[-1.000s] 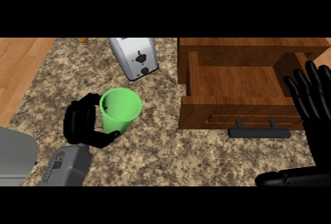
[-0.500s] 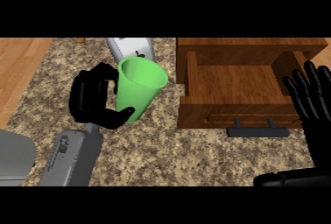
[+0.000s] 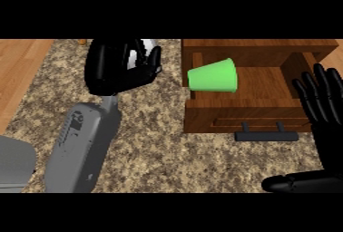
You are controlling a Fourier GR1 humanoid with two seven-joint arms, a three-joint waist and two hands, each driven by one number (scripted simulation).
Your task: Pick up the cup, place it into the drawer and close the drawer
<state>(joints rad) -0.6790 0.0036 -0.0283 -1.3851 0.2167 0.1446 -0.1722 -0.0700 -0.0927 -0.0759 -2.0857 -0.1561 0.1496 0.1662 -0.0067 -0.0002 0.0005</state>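
The green cup (image 3: pixel 213 76) lies tipped on its side, its wide mouth toward the right, over the left wall of the open wooden drawer (image 3: pixel 268 90). I cannot tell whether it rests on the drawer or is in the air. My left hand (image 3: pixel 117 65) is raised to the left of the cup, apart from it, fingers relaxed and holding nothing. At the view's right edge my right hand (image 3: pixel 325 108) rests open, fingers up, beside the drawer's right wall. The drawer's black handle (image 3: pixel 266 135) faces me.
A white toaster (image 3: pixel 139 50) shows only in slivers behind my left hand. My grey left forearm (image 3: pixel 84 145) crosses the speckled counter (image 3: pixel 167 154). A grey object (image 3: pixel 13 165) sits at the lower left. A wooden strip (image 3: pixel 20 68) runs along the left edge.
My left hand rose and swung right with the cup. The cup has left the hand and now lies tipped over the drawer's left side. The right hand has stayed put.
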